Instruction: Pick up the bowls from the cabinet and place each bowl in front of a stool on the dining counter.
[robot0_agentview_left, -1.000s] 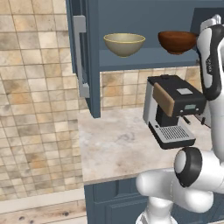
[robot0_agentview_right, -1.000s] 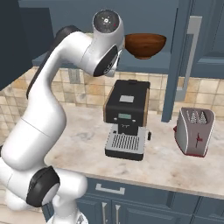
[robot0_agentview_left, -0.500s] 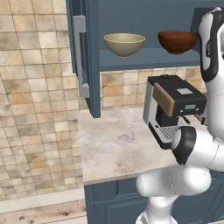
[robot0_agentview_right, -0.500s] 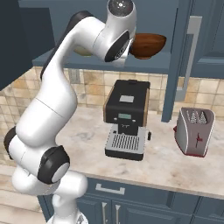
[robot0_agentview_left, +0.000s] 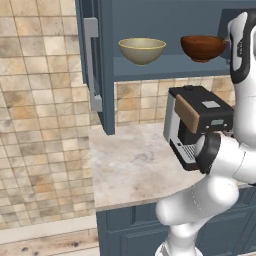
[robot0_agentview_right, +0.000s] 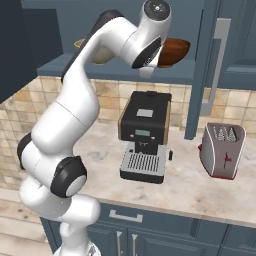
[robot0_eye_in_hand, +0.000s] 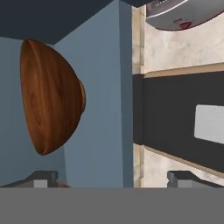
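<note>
The dark blue wall cabinet (robot0_agentview_left: 165, 65) stands open above the marbled counter (robot0_agentview_left: 130, 165), its flat door (robot0_agentview_left: 95, 65) with a long grey bar handle (robot0_agentview_left: 91, 60) swung out to the left. The white arm (robot0_agentview_right: 75, 115) rises from the near side of the counter and bends up to the level of the cabinet's shelf, its hand in front of the right part of the opening. On the counter below the cabinet sits a black coffee machine (robot0_agentview_right: 145, 135), and to its right, well apart, a silver toaster (robot0_agentview_right: 222, 150) with a red mark on its side. On the shelf stand the two bowls, both upright and apart from each other: the olive-beige bowl (robot0_agentview_left: 142, 50) to the left and the reddish-brown bowl (robot0_agentview_left: 202, 47) to the right, the latter nearest the hand. In the hand view, which is rolled on its side, the reddish-brown bowl (robot0_eye_in_hand: 50, 98) appears ahead of the gripper (robot0_eye_in_hand: 113, 177) and toward one fingertip (robot0_eye_in_hand: 43, 178), with nothing between the tips. The claw's fingers stand wide apart and touch neither bowl.
</note>
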